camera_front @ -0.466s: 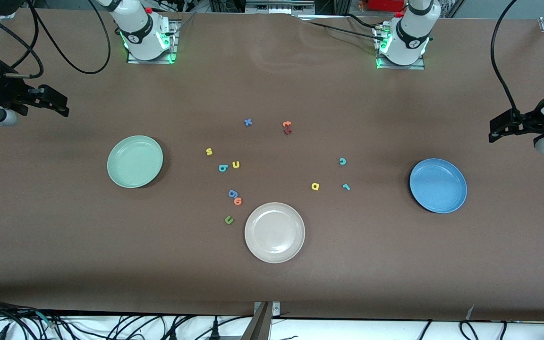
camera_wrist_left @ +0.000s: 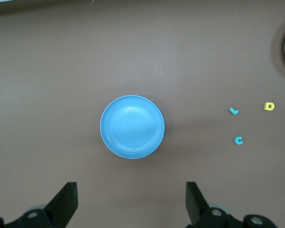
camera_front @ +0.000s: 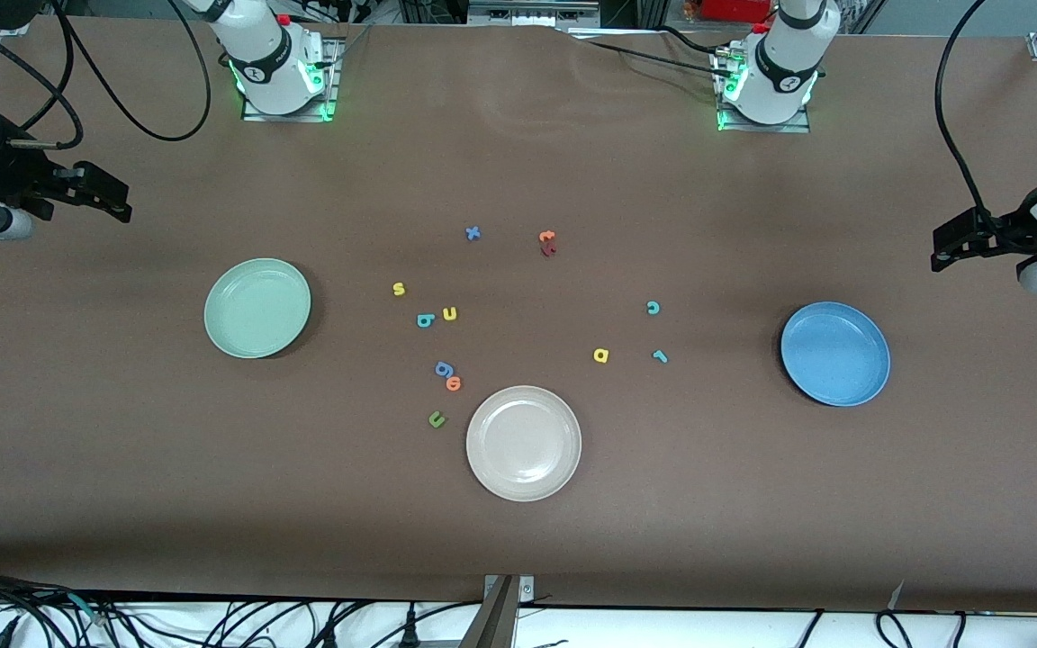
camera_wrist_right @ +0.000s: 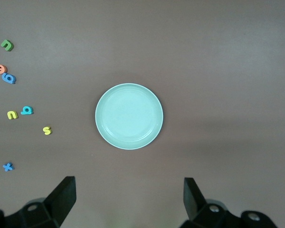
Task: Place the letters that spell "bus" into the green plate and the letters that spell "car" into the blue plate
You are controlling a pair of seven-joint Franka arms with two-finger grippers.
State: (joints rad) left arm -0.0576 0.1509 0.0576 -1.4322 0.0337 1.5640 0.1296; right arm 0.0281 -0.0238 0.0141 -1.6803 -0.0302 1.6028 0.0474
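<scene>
A: Where are the tools?
B: Left tool (camera_wrist_left: 130,204) hangs released over the round blue plate (camera_front: 834,353); right tool (camera_wrist_right: 128,202), also released, over the round mint-green plate (camera_front: 257,308).
A: And the letters?
B: All on the brown counter (camera_front: 752,504) between the plates: the teal "b" (camera_front: 425,319), yellow "u" (camera_front: 449,313), yellow "s" (camera_front: 399,289), teal "c" (camera_front: 653,308), yellow "a" (camera_front: 600,355), teal "r" (camera_front: 660,356).

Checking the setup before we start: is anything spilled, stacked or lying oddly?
Mostly tidy. Only oddities: the orange letter overlaps the dark red letter, and the blue g touches the orange o. All three plates sit empty.
</scene>
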